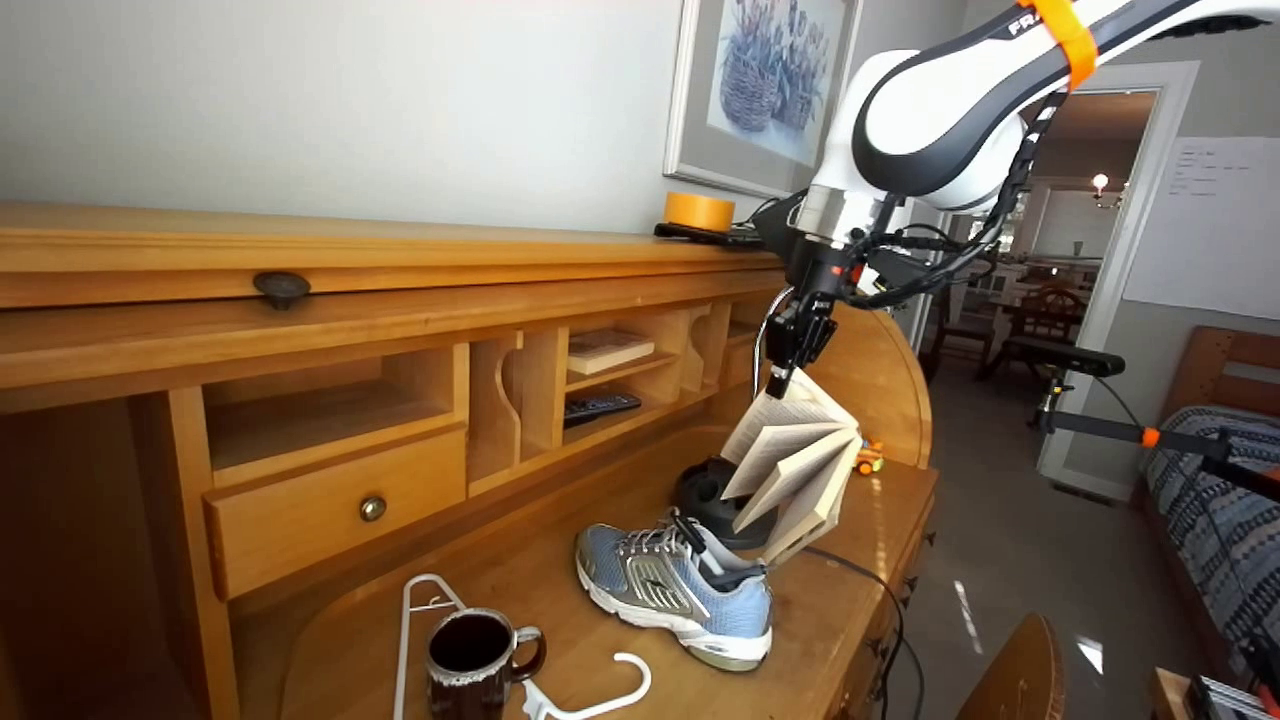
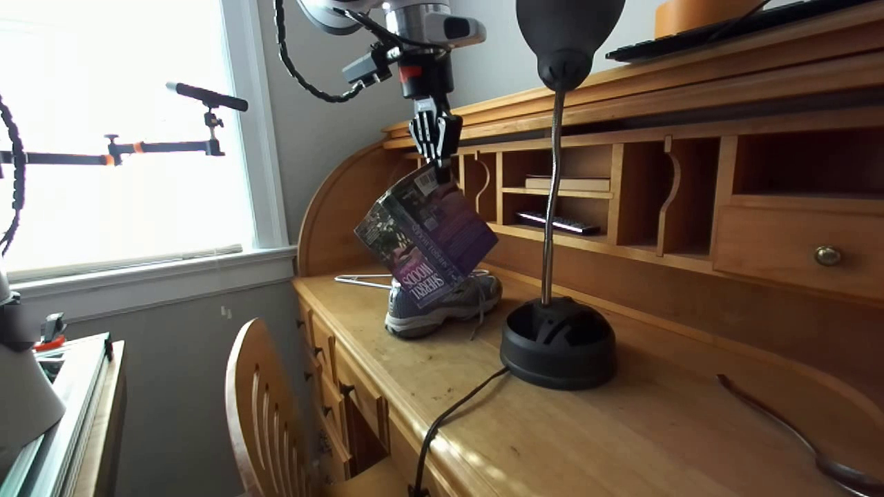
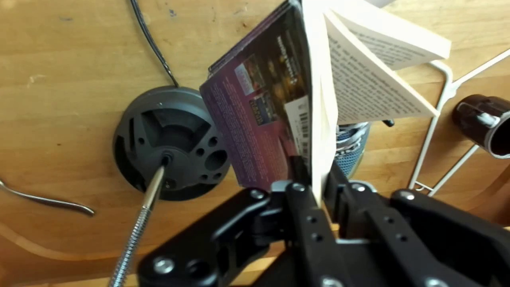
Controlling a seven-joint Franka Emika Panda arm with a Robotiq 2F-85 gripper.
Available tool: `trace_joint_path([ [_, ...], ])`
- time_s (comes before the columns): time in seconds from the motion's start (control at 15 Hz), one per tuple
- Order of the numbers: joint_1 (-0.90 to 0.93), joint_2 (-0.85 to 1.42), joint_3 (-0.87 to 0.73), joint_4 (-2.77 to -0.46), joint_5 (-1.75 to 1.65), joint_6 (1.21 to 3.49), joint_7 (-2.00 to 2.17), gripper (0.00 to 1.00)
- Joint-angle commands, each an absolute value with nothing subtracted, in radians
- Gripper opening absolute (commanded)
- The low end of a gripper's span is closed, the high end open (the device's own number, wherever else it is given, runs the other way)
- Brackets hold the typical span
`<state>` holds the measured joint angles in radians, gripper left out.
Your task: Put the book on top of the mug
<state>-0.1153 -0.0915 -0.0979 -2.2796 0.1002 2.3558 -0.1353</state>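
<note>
In an exterior view, you are counting one mug [image 1: 478,680], one sneaker [image 1: 670,600] and one white hanger [image 1: 539,704] on the desk [image 1: 540,580], one remote [image 1: 600,406] near mid-frame, one pale book-like block [image 1: 608,352] lying just above it, one orange roll [image 1: 698,212] at upper centre. One book [image 1: 795,470] is hanging right of centre, pages fanning, well apart from the mug. The mug is standing upright at bottom left of centre, hiding part of the hanger. The sneaker is sitting between the two in the frame; a black lamp base [image 1: 712,500] is showing partly behind the book. Your arm [image 1: 930,130] is spanning the upper right, its gripper [image 1: 782,378] pointing down, clamped on the book's top edge.

In an exterior view, you are noting one lamp neck [image 2: 552,200] right of centre, one spoon [image 2: 820,458] at lower right, one chair [image 2: 243,386] at lower left, one window [image 2: 124,214] at upper left. The book is tilting left of centre, purple-and-dark cover facing you, masking part of the sneaker. The gripper is hanging nearly upright above it.

In the wrist view, the gripper is filling the bottom, pinching the book from both sides at lower centre. The lamp base is sitting at left, the sneaker is peeking out behind the book, the mug is showing at the right edge. Whether it is resting on the hanger, you cannot tell.
</note>
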Motion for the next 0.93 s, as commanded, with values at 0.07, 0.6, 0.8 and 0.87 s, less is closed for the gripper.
trace_joint_path([
  [0.07,-0.057,-0.152,-0.057,-2.306,0.107,2.378,-0.128,0.04],
  [0.6,0.035,-0.214,0.025,-2.293,0.107,2.343,-0.117,0.04],
  [0.8,0.069,-0.221,0.051,-2.28,0.116,2.329,-0.107,0.04],
  [0.87,0.078,-0.22,0.059,-2.276,0.117,2.325,-0.101,0.04],
])
